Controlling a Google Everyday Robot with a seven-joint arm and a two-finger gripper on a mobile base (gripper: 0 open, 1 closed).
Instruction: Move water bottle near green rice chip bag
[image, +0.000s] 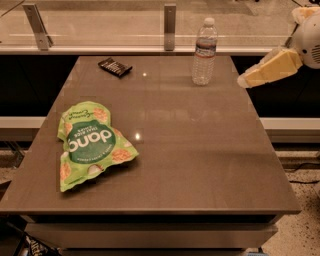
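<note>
The move we face turns on one relation: the bottle (205, 54) lies to the left of the gripper (246, 80), near it but apart, with a strip of bare table (200, 150) between them. The bottle stands upright at the far edge of the table, right of centre, cap up, so its long axis is vertical. The gripper hangs just off the table's right far corner, at about the height of the bottle's top. It is tilted, its tip pointing left and slightly down toward the bottle's base.

The jaws are fully parted. They have hold of nothing.

The arm (310, 40) comes in from the upper right, its pale round body above and behind the gripper, well outside the table edge. We judge that a reach down and to the left, with the tip levelled, would bring the jaws around the ribbed body.

The bag (90, 142) lies flat on the near left part of the table, well apart from the bottle, diagonally across. A small black packet (115, 66) lies at the far left, off the straight line between the two.
</note>
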